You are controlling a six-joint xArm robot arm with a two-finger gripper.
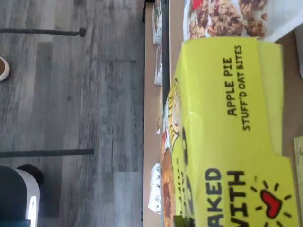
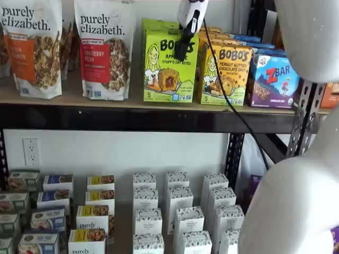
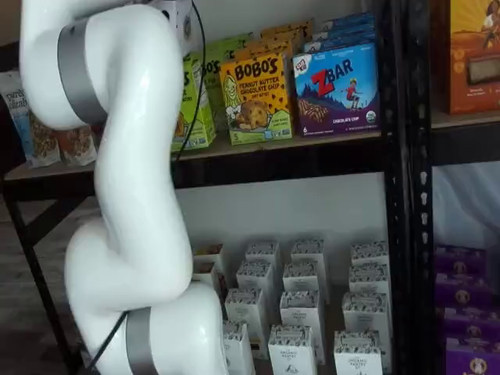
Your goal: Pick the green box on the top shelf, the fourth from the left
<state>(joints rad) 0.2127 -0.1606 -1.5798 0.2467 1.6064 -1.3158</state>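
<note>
Lime-green cardboard Bobo's box (image 2: 169, 66), upper centre of frame: white gripper w/ black fingers (image 2: 184, 51) before it, side-on, open or closed unclear. Should straddle box squarely, avoid orange neighbour box (image 2: 226, 75).

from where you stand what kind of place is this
Probably a mock grocery aisle or stockroom: a metal-framed top shelf holds snack boxes like the green box, and rows of identical white cartons stand below.

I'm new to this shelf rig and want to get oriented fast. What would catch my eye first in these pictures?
The big white arm fills the foreground in both shelf views. Next comes the lime-green box on the top shelf, between a purely elizabeth bag and the yellow-orange Bobo's box. The gripper hangs in front of the green box; its black fingers show no clear gap.
</note>
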